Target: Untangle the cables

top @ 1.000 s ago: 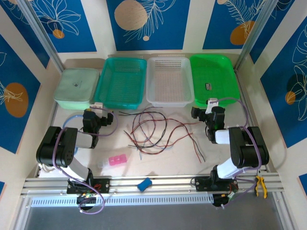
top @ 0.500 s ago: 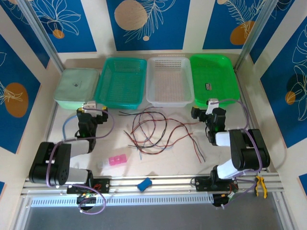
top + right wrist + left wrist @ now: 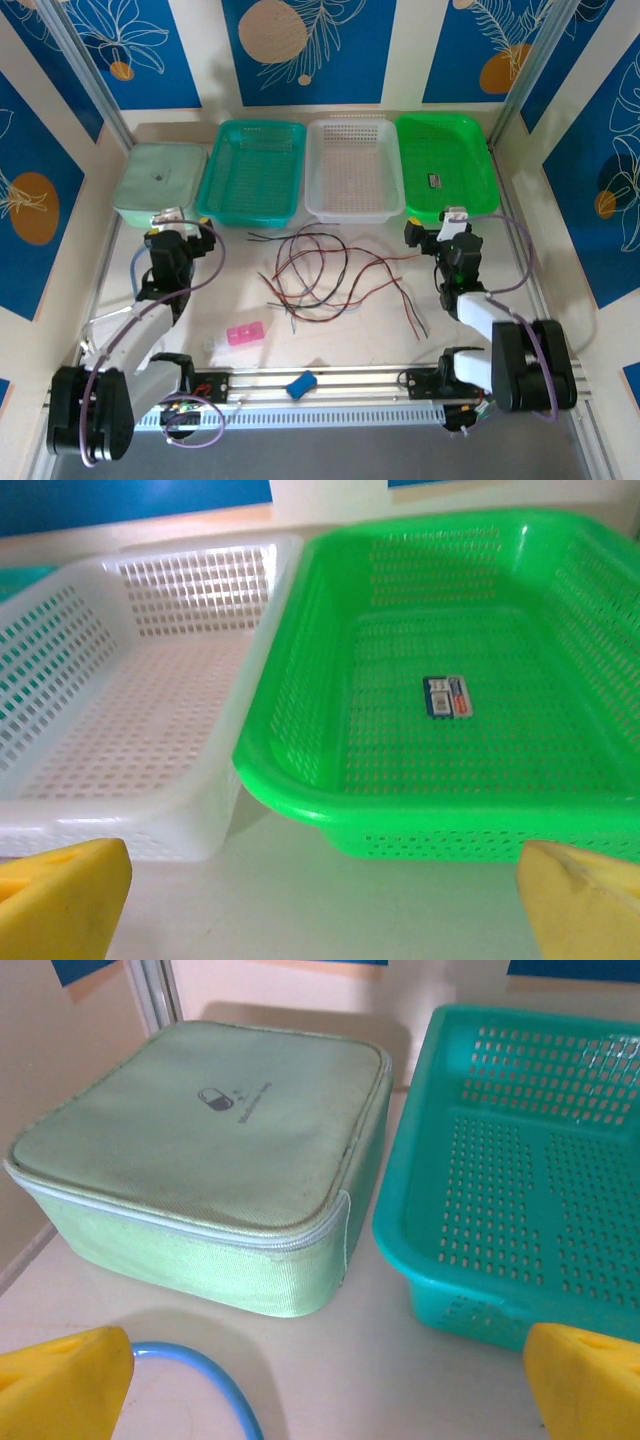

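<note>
Both pincers are spread wide with nothing in them: the left pincer faces a mint-green zipped fabric case, the right pincer a bright green perforated plastic basket. The thin red, black and grey-blue cables sit in a loose loopy heap mid-worktop between the arms, untouched. I'd bring both down to the heap, grab one colour near a free end rather than a crossing, and pull slowly outward, since skinny springy wire like that probably slips or drags its neighbours.
</note>
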Robot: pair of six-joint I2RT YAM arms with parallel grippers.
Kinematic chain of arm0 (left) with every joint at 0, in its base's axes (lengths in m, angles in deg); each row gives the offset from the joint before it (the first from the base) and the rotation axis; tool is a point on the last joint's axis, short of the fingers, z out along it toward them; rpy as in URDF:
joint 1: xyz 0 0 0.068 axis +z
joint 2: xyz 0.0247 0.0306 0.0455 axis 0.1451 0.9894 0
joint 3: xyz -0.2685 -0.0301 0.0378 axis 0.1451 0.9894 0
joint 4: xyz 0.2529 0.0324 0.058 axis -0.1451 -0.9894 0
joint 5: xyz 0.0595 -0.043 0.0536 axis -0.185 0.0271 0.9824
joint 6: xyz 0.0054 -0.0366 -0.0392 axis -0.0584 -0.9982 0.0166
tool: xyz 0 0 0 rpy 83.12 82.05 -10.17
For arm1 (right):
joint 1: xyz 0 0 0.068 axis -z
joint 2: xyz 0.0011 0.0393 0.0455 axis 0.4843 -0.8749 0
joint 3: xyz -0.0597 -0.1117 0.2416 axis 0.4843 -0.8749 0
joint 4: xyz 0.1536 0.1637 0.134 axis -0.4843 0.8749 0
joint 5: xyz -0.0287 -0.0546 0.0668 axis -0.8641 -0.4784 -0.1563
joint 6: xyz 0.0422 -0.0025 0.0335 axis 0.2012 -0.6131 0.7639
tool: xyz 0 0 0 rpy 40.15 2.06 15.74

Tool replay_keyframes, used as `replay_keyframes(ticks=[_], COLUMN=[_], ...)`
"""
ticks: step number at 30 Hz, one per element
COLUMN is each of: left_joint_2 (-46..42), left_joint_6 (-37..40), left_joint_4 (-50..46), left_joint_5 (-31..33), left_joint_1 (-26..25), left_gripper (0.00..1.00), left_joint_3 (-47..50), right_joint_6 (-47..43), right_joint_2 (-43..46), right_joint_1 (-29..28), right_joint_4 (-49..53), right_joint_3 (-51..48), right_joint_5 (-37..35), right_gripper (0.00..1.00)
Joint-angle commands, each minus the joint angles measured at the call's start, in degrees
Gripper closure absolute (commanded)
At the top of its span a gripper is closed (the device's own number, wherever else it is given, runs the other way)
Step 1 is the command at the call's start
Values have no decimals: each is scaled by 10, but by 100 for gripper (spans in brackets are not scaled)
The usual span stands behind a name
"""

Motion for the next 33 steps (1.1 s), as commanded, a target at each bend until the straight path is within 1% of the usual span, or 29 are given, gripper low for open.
replay_keyframes(ticks=[1,4,6,7,8,11,14,15,16,17,19,21,22,23,25,26,28,30,33], left_joint_2=[-34,-54,-63,-67,-70,-74,-77,-76,-74,-66,-42,-9,7,21,42,53,75,100,137], left_joint_6=[-33,-34,-40,-45,-52,-63,-81,-87,-93,-103,-102,-102,-106,-108,-117,-120,-128,-139,-146], left_joint_4=[-145,-220,-264,-283,-301,-337,-356,-357,-359,-364,-374,-402,-412,-413,-410,-408,-408,-408,-408], left_joint_5=[-11,-17,-19,-18,-18,-10,9,12,15,19,9,16,17,14,16,13,0,-15,-25], left_joint_1=[-7,-28,-54,-73,-94,-170,-238,-259,-284,-307,-350,-393,-413,-430,-458,-471,-486,-500,-515], left_gripper=[0,0,0,0,0,0,2,2,2,2,1,0,0,0,0,0,0,0,0], left_joint_3=[-45,-78,-97,-107,-114,-127,-129,-129,-131,-135,-152,-181,-195,-205,-216,-222,-235,-250,-276], right_joint_6=[27,90,124,142,170,242,368,401,438,473,511,539,550,562,566,562,532,496,480], right_joint_2=[85,151,173,177,178,166,144,140,139,141,146,153,155,154,152,150,144,138,133], right_joint_1=[-3,-6,-6,-7,-12,-27,-43,-47,-54,-57,-58,-62,-68,-74,-79,-80,-86,-106,-149], right_joint_4=[170,359,477,536,596,724,852,879,902,907,910,897,896,900,901,902,896,892,901], right_joint_3=[21,79,123,143,166,201,234,241,242,236,223,206,200,199,197,198,203,211,215], right_joint_5=[-32,-39,-9,9,14,33,-31,-39,-40,-25,10,37,32,20,5,-2,-9,-17,-61], right_gripper=[1,1,1,3,4,2,1,0,0,0,1,3,4,8,15,17,25,29,40])
